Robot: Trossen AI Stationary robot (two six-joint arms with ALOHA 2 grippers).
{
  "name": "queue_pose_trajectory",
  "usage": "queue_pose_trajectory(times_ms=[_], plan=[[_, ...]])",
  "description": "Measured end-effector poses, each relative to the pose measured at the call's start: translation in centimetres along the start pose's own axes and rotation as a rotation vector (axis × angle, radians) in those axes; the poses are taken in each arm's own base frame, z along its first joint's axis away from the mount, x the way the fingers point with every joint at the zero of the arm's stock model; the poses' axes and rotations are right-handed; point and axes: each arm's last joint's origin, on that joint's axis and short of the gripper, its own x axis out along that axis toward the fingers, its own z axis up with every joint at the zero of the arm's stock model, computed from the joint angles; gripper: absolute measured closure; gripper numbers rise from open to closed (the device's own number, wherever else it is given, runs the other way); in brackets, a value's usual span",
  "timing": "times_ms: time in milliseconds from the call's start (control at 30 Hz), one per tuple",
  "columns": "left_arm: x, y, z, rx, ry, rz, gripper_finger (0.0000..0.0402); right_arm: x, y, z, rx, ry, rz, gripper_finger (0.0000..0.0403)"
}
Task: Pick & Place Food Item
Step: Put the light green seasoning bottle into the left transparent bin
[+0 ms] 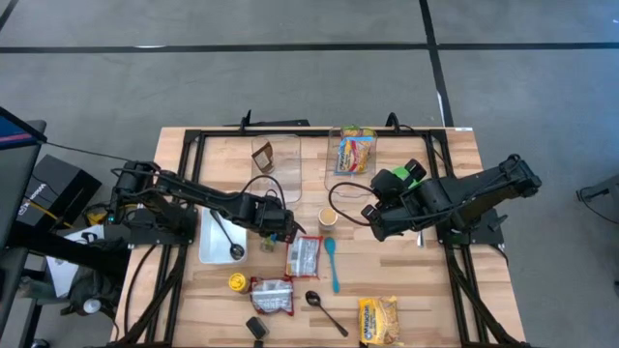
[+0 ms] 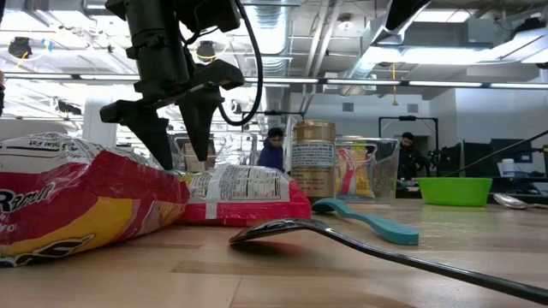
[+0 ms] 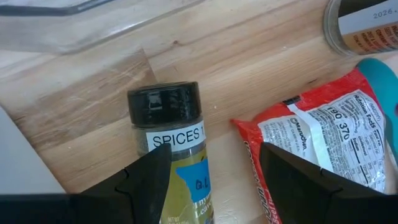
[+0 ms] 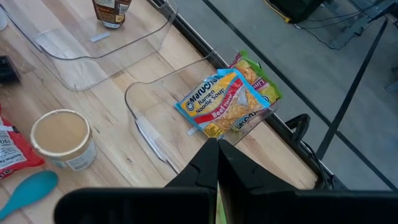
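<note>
Spice jar [image 3: 171, 149] lying on wood table [image 3: 249, 68]; left gripper [image 3: 214, 171] spread above.

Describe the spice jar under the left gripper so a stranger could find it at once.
Start at the white rectangular tray on the wooden table's left half. Beside it, under the open left gripper, lies a small clear spice jar with a black lid. Unlike the flat red noodle packet alongside, it is round and labelled SPICES.

Wooden slatted surface [image 1: 426, 290]; teal plastic spoon [image 1: 332, 263] near centre, black metal spoon [image 1: 324, 309] toward front, white rectangular tray [image 1: 211, 246] holding a dark ladle [image 1: 228, 240].
</note>
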Motion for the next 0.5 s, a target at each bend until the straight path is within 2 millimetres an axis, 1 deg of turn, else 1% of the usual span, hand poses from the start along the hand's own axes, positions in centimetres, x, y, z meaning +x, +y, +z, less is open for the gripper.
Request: queue_pose_trajectory(times_ms=[133, 300, 433, 500], plan=[[-0.7, 0.1, 0.1, -0.008, 0.002, -0.019, 0.016, 0.0, 0.0, 0.0, 0.0, 0.0, 0.0, 0.0403], [-2.4, 0.5, 0.2, -0.025, -0.005, -0.044, 0.016, 0.0, 0.0, 0.0, -0.003, 0.0, -0.001, 0.0403], [-2.6, 0.9, 0.2, -0.021, -0.004, -0.012, 0.016, 0.0, 0.0, 0.0, -0.002, -0.002, -0.001, 0.0403], [-2.1, 0.8, 0.1, -0.02, -0.007, -0.004, 0.016, 0.0, 0.0, 0.0, -0.002, -0.002, -0.001, 0.0403]])
